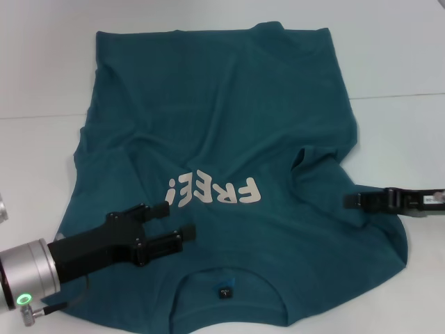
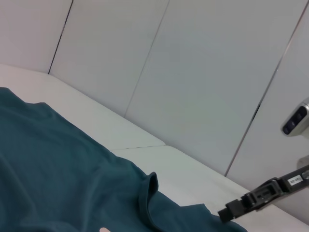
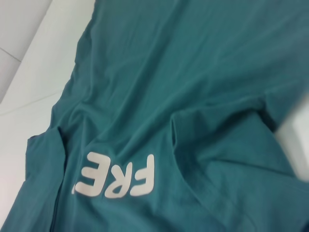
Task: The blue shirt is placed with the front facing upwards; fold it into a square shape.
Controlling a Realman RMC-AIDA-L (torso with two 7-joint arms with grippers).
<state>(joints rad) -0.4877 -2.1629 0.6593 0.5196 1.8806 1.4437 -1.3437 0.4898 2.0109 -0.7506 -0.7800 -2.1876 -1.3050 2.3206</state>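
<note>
Flat on the white table point(image 1: 403, 62) lies the shirt point(image 1: 222, 125), front up, collar and neck label point(image 1: 224, 291) nearest the robot, hem at the far side. The left gripper point(image 1: 179, 220) hovers over the chest, fingers spread apart with nothing between them; the "FREE!" lettering point(image 1: 213, 191) sits just beyond its tips, the label off to their right, nearer the robot. The right gripper point(image 1: 350, 201) reaches in over the sleeve edge; whether its fingers are apart or together, I cannot tell.
</note>
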